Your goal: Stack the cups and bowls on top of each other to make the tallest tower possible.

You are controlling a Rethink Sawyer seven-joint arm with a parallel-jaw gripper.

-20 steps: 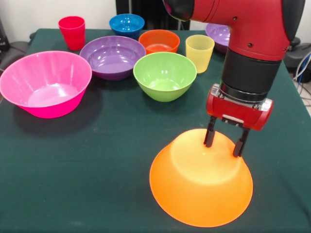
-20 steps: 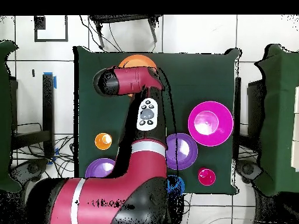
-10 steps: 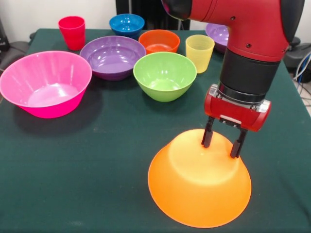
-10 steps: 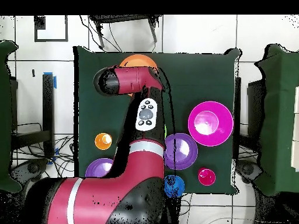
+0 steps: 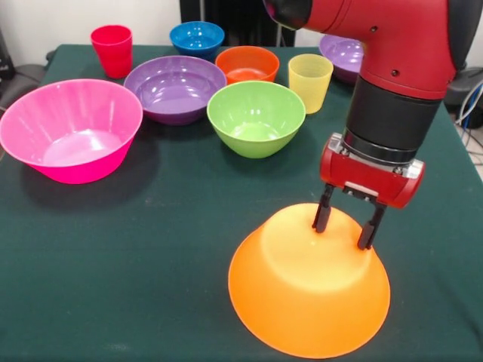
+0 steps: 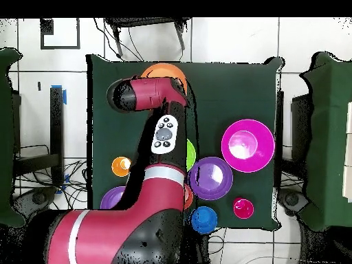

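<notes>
Front view: black fingers (image 5: 343, 228) spread open, tips on upturned glossy orange bowl (image 5: 309, 290) – smooth, flared dome

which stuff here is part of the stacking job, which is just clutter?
Job: upturned orange bowl under the open hand; pink bowl, purple bowls, green bowl, red-orange bowl, blue bowl; red cup, yellow cup, orange cup.

Clutter: none on the table.

Glossy orange bowl (image 5: 302, 290) — green table (image 5: 136, 256)
</notes>
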